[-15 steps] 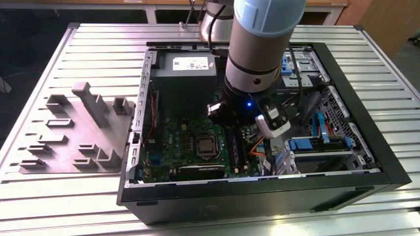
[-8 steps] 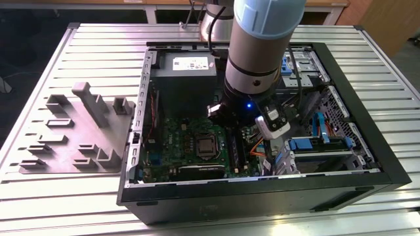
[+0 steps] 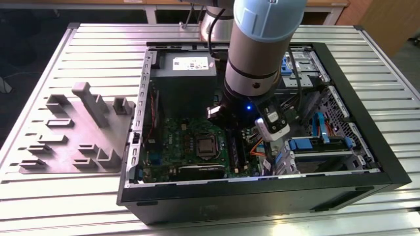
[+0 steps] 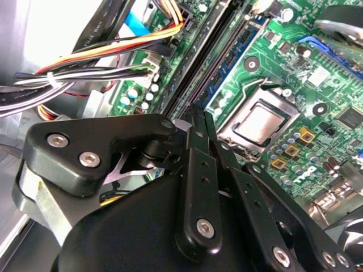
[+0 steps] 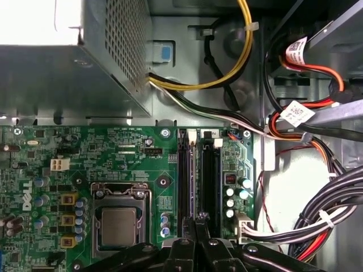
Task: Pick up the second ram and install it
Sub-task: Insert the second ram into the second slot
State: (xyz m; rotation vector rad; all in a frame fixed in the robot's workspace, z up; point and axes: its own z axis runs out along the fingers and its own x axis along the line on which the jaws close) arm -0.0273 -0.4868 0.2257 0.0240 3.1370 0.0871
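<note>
Found a ribbed metal table (image 3: 98, 49) carrying a black computer case (image 3: 262, 199) laid open on its side. Found a grey fixture tray (image 3: 72, 132) of upright blocks beside it, to the exterior view's left. Noted brown wooden panelling (image 3: 384, 24) beyond the table's far corner. Recorded the arm (image 3: 262, 39) reaching down into the case, over the green motherboard (image 5: 125, 153).

Identified the second ram (image 4: 235, 59) in the second wrist view as a long, thin blue-green strip. Found it standing on edge along the black slot rails (image 5: 184, 175), just beside the processor socket (image 4: 258, 122), with its near end at the tip of the gripper (image 4: 199, 113). Unable to confirm full seating. Found the fingers (image 4: 195, 170) pinched together; unable to tell if nipping the strip or merely touching it.

Noted a white printed label (image 3: 190, 63) on the grey power-supply box (image 3: 184, 86), white tags (image 5: 295, 113) on the cables, and white lettering on the motherboard. Left all print unread.
</note>
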